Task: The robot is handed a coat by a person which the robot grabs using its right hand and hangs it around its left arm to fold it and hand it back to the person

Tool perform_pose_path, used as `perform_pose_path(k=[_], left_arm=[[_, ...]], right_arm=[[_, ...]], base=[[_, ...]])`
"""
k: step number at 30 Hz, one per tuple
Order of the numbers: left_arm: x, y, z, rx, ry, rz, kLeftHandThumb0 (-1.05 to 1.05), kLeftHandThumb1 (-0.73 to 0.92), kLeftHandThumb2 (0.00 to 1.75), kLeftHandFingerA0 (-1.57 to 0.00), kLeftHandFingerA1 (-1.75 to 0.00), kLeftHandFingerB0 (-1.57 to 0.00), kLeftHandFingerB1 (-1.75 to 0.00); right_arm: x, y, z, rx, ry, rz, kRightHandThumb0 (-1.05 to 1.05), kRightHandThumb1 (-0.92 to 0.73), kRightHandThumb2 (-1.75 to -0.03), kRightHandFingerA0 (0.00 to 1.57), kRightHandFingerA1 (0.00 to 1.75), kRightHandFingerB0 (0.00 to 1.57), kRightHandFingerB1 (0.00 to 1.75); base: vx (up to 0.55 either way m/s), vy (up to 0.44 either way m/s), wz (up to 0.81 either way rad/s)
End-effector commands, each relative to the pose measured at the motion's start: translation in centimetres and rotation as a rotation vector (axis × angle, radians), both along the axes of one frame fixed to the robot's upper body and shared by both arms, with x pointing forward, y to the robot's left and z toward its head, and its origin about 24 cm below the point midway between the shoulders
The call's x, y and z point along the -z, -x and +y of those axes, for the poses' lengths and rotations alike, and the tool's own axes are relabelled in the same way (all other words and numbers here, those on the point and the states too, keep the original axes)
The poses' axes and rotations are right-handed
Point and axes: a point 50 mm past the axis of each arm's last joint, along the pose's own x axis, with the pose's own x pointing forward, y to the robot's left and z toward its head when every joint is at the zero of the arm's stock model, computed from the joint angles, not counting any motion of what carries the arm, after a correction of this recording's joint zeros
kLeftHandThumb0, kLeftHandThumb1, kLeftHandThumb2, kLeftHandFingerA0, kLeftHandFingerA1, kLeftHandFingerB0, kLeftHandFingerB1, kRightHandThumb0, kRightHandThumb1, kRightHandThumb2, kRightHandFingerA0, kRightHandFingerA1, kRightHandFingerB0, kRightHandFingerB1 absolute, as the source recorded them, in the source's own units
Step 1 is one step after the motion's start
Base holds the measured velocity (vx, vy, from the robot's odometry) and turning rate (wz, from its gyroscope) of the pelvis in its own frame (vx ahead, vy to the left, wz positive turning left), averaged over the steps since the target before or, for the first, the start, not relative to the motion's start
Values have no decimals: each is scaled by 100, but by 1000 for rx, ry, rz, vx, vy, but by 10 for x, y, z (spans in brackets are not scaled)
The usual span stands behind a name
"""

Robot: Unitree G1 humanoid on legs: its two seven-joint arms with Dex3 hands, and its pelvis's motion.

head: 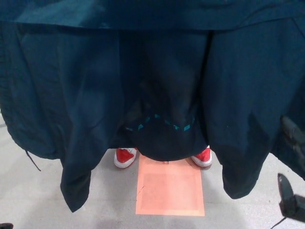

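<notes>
A dark teal coat (95,86) hangs spread out in front of me and fills most of the head view, its sleeves dangling at the left and right. Behind it stands a person; only the red shoes (126,156) show under the hem. My right hand (290,191) comes in at the right edge beside the coat's right sleeve. It is open: one black finger (290,136) lies in front of the cloth and another (285,187) is lower down, with nothing held between them. Only a black tip of my left hand shows, at the bottom left corner.
An orange mat (170,188) lies on the grey floor (38,191) just in front of the person's shoes. A thin dark cord (32,160) hangs from the coat's left side.
</notes>
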Motion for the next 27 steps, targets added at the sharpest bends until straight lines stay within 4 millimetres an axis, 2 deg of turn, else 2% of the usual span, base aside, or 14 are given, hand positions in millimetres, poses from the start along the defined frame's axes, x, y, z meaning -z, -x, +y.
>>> perform_pose_path(k=[1,5,7,8,13,15,16,18,19,20,21,23,24,27], left_arm=[[-12,-11,7,7,8,-69,-73,75,104,-7,-42,-3,-38],[-13,-10,7,6,25,-75,-69,73,105,-5,-40,-5,-38],[-13,-10,7,16,18,-70,-73,75,105,-9,-43,-5,-39],[-12,-9,7,26,12,-68,-69,74,106,-5,-42,-4,-38],[-8,-3,6,37,9,-50,-70,74,106,-7,-43,-4,-39],[-8,-3,5,27,18,-50,-70,74,105,-8,-43,-4,-39],[-8,-3,5,29,15,-51,-34,59,113,0,-47,0,-47],[-8,-3,4,46,1,-53,-34,60,114,0,-47,0,-47],[-8,-3,4,53,-3,-53,-69,75,107,-5,-43,-4,-37],[-9,-3,5,51,-5,-54,-74,76,104,-14,-45,-3,-38],[-9,-4,5,49,-6,-59,-33,61,114,0,-47,0,-47],[-10,-5,5,50,-4,-67,-33,61,114,0,-47,0,-47],[-10,-6,4,49,-1,-70,-33,61,114,0,-46,0,-47],[-11,-12,2,57,-9,-70,-33,62,115,0,-47,0,-47]], right_arm=[[-145,31,28,-227,194,-504,-103,-88,-123,0,18,0,10],[-165,22,30,-251,256,-527,-103,-86,-122,0,16,0,11],[-172,16,32,-277,270,-526,-105,-86,-121,0,7,0,6],[-176,12,34,-283,278,-516,-105,-85,-120,0,4,0,5],[-190,-13,40,-287,393,-414,-98,-83,-119,0,9,0,9],[-192,-24,41,-284,427,-380,-91,-80,-117,0,16,0,16],[-193,-30,41,-278,449,-364,-94,-79,-101,0,4,0,10],[-196,-41,41,-259,501,-332,-91,-77,-96,0,0,0,10],[-198,-48,42,-247,537,-312,-93,-86,-121,0,11,0,12],[-201,-53,43,-240,557,-298,-90,-79,-98,0,1,0,9],[-204,-64,44,-235,587,-272,-91,-83,-100,0,1,0,10],[-209,-75,45,-228,622,-242,-91,-83,-100,0,1,0,10],[-213,-85,47,-228,641,-198,-88,-89,-123,0,13,0,15],[-220,-104,50,-222,683,-117,-89,-89,-122,0,12,0,14]], base=[[0,0,0],[0,0,0],[0,0,0],[0,0,0],[0,0,0],[0,0,0],[0,0,0],[0,0,0],[0,0,0],[0,0,0],[0,0,0],[0,0,0],[0,0,0],[0,0,0]])
